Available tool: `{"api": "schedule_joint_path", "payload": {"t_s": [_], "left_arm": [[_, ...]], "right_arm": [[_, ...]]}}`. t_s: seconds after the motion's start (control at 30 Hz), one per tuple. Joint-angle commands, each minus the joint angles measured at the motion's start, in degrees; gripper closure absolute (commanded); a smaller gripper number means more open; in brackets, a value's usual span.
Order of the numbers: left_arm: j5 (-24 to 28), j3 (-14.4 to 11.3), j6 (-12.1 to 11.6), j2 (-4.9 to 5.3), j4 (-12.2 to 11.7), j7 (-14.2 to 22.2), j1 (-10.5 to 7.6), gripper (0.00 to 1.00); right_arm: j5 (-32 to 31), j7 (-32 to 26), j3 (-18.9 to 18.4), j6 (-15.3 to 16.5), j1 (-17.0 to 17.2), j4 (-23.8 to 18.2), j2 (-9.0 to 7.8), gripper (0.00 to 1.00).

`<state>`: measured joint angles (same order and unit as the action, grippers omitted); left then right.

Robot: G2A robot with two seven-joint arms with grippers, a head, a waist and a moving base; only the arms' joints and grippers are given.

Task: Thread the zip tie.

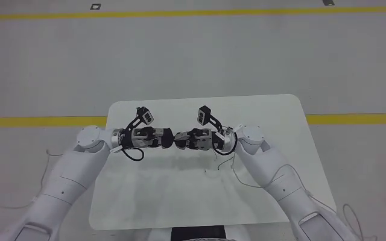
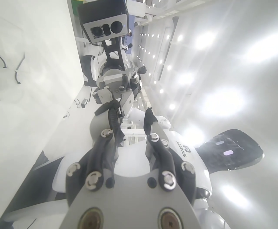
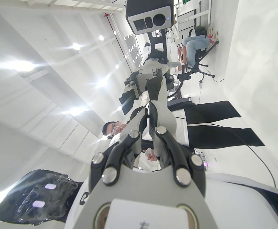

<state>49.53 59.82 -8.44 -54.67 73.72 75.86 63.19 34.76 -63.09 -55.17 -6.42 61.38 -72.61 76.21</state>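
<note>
Top view puts my left fingers (image 1: pixel 168 138) and right fingers (image 1: pixel 183 140) tip to tip above the counter (image 1: pixel 271 120). Left gape; right are shut. I cannot pick out the zip tie, presumably between those tips; thin, springy and slick, I'd pinch it near its tail.

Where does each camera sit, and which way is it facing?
Top view: above the arms, looking down at the table; both arms show, left gripper facing right gripper tip to tip.
Left wrist view: on the left wrist, looking along the left gripper at the right gripper and right wrist camera.
Right wrist view: on the right wrist, looking the opposite way at the left wrist camera.
Shared: all views show both grippers.
</note>
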Motion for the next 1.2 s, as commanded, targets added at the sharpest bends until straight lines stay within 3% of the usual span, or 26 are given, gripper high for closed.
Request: {"api": "schedule_joint_path", "payload": {"t_s": [0.0,0.07,0.43,0.87,1.17], "left_arm": [[-0.1,0.0,0.1,0.0,0.1,0.2,0.03,0.83],[-0.2,0.0,0.1,0.0,0.1,0.3,0.03,0.89],[-0.4,-0.1,0.4,-0.11,0.1,0.7,0.05,0.97],[-1.4,-0.1,0.6,-0.13,-0.8,0.4,-0.21,0.91],[-1.2,0.0,0.6,-0.18,-0.8,0.5,-0.28,0.93]], "right_arm": [[0.0,0.1,0.0,0.0,0.0,0.0,-0.03,1.0],[-0.1,0.1,0.1,0.1,0.0,0.0,-0.08,1.0],[0.3,0.2,0.1,0.5,0.0,0.0,-0.26,1.0],[0.4,0.1,-0.1,0.6,0.0,-0.1,-0.61,1.0],[0.1,0.3,-0.1,0.4,0.0,-0.3,-0.83,1.0]]}}
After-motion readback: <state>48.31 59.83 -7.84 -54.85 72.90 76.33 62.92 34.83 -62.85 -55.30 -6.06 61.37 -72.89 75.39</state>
